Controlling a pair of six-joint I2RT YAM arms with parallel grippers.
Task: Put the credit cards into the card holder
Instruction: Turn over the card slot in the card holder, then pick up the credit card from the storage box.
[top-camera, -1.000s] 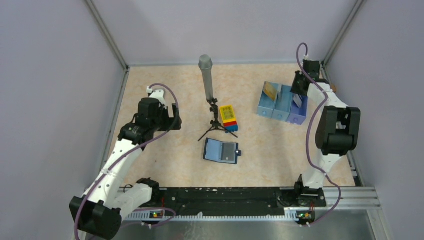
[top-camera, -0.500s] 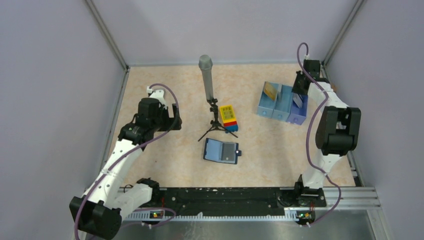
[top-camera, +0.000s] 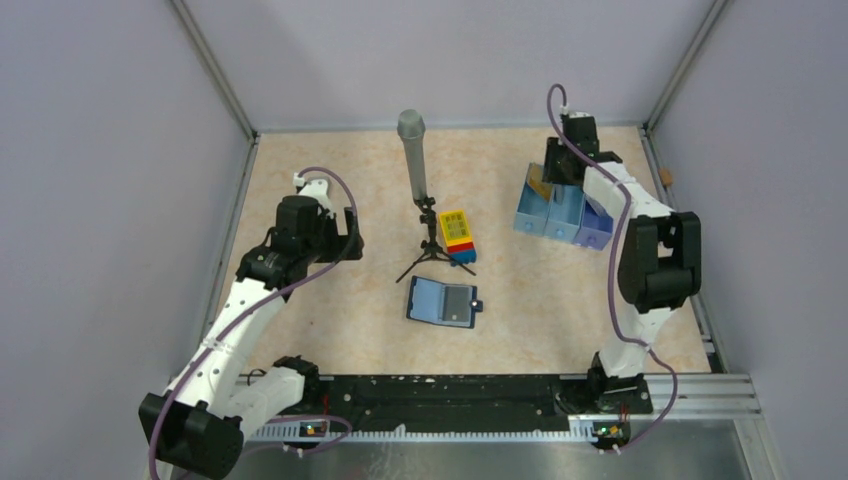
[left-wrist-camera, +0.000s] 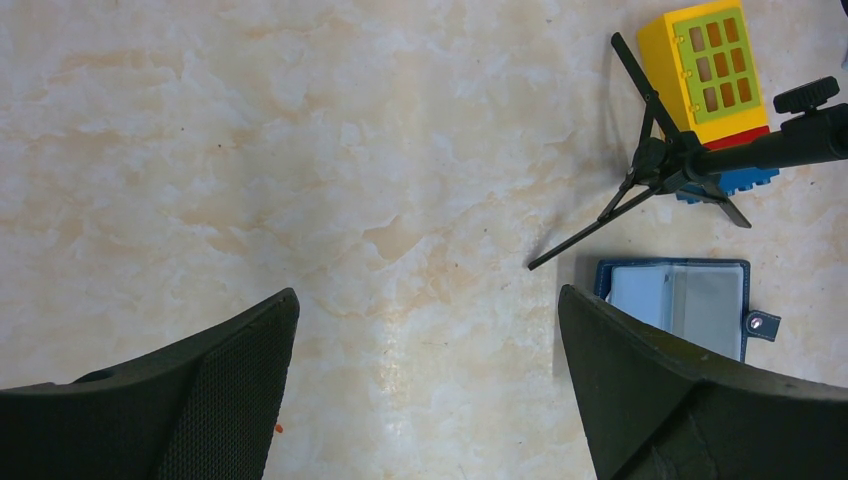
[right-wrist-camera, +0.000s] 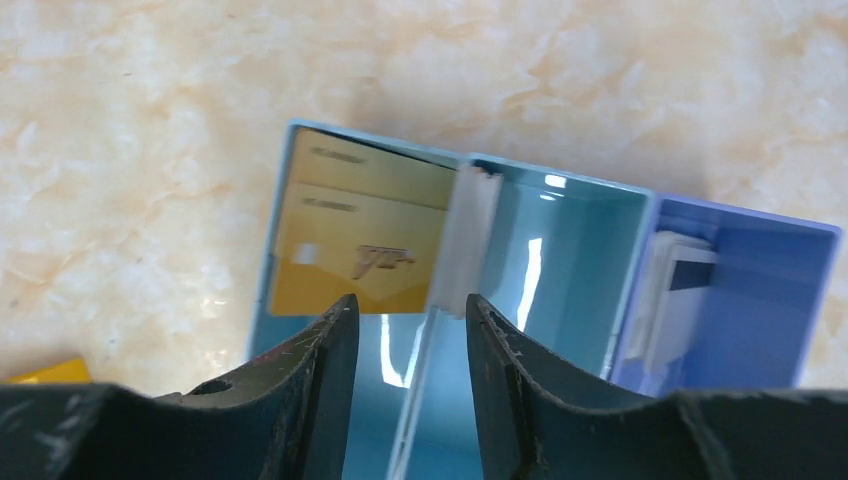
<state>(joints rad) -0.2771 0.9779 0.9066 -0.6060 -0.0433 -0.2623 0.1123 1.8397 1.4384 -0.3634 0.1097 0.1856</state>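
The right gripper (right-wrist-camera: 408, 312) has swung from the tray's (right-wrist-camera: 560, 176) right end to its left divider, jaws narrowly parted and empty. Far left of the tray, the left gripper (left-wrist-camera: 428, 295) hangs wide apart. The card holder (top-camera: 443, 302) lies open near-left of the tray. The gold card (right-wrist-camera: 360, 240), in the tray's left compartment, looks next.

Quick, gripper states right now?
Left gripper: open, empty.
Right gripper: slightly open over the tray, holding nothing.

The marbled table (top-camera: 540, 300) carries a tripod (top-camera: 431, 243), toy block (top-camera: 457, 235), card holder (top-camera: 443, 302) and tray (top-camera: 532, 226).
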